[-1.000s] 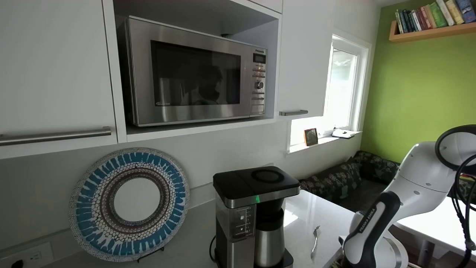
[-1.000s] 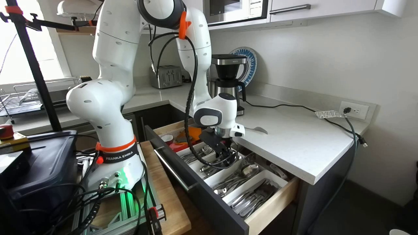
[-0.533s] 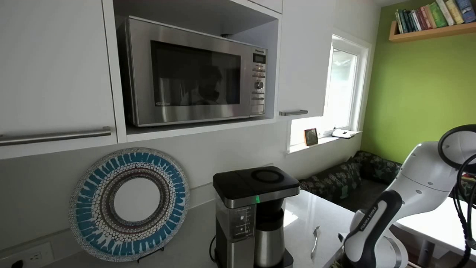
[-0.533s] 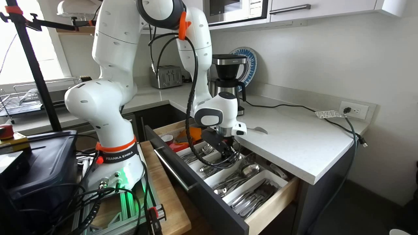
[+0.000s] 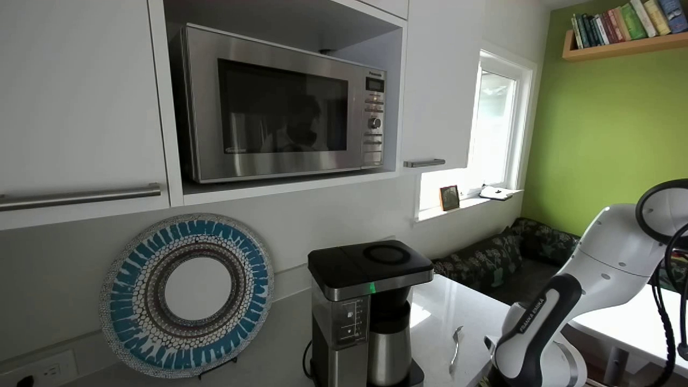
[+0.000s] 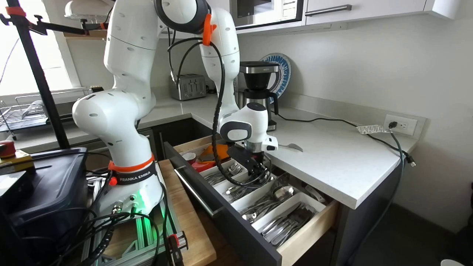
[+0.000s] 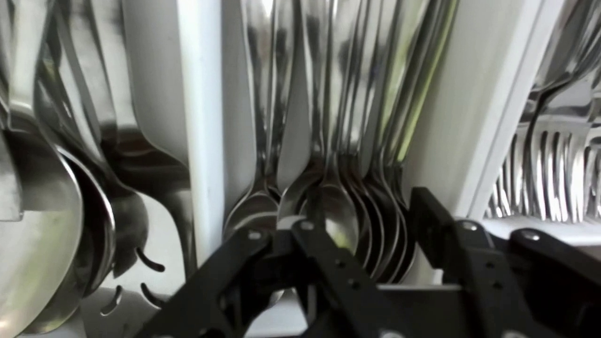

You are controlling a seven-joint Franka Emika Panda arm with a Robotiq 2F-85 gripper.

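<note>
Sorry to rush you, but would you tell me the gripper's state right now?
Gripper: open, its jaws apart, with spoons showing between them; whether they touch any cannot be told.

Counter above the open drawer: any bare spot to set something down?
Free: the white counter, bordered by the lone utensil, the black cord behind and the open drawer in front.

Crowded: the white cutlery compartments, with the hand at the spoons.

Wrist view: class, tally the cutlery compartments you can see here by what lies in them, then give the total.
Spoon compartment: 1
Fork compartment: 1
Mixed compartment, with large spoons and a slotted utensil: 1
Total: 3
</note>
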